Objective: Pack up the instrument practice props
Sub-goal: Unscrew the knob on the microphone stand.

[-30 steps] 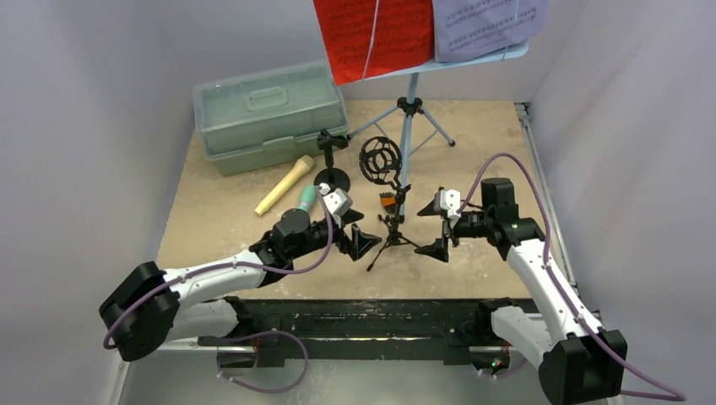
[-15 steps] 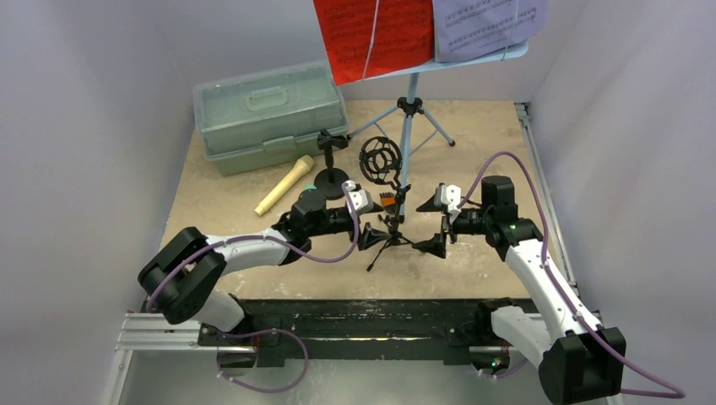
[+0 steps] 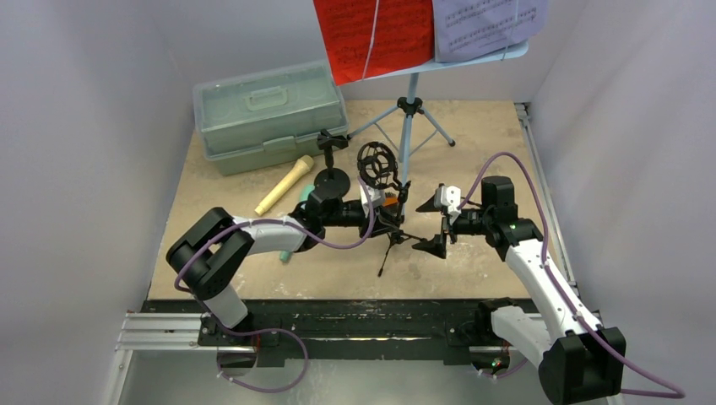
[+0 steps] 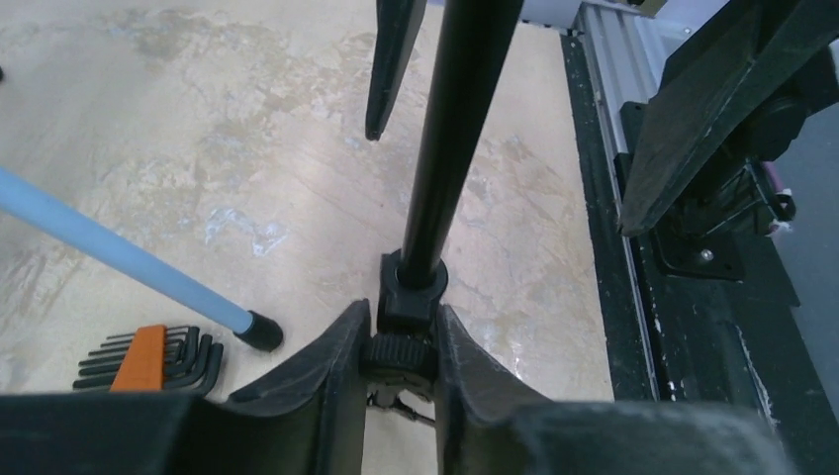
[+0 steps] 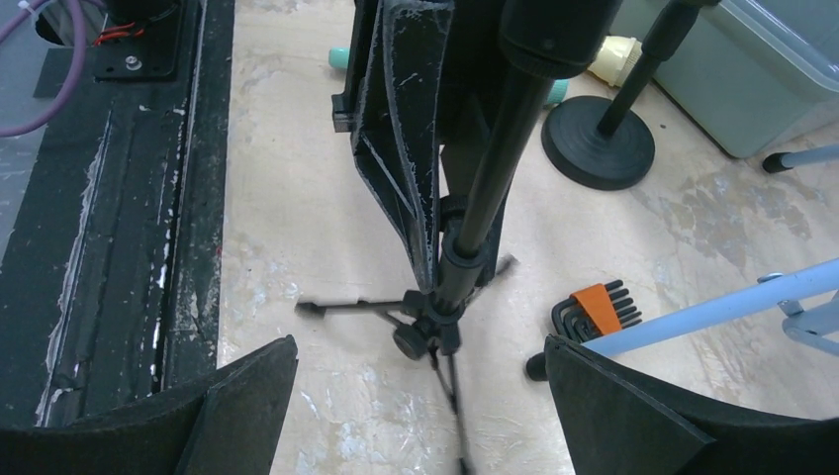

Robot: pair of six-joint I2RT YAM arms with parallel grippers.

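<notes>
The ring-top tripod mic holder [image 3: 377, 162] stands mid-table, leaning a little. My left gripper [image 3: 384, 209] [image 4: 401, 341] is shut on the knurled hub at the bottom of its pole [image 4: 460, 129]. Just right of that tripod my right gripper [image 3: 429, 224] [image 5: 420, 348] stands open, its jaws wide on either side of the tripod's legs without touching. The round-base holder [image 3: 331, 177] and the tan microphone [image 3: 285, 186] sit behind my left arm. That arm hides most of the teal microphone [image 3: 285, 251]. Red [image 3: 371, 34] and purple [image 3: 485, 21] music sheets rest on the light-blue music rack [image 3: 473, 57].
A pale green case [image 3: 270, 114] with a handle sits shut at the back left. An orange-holdered hex key set [image 3: 388, 201] [image 5: 594, 307] lies by the tripod, near one rack leg [image 4: 119, 252]. Grey walls close in the left, right and back sides.
My left gripper has swung right to the tripod holder and closed on its lower hub. The holder now leans slightly. The right gripper has stayed open and in place.
</notes>
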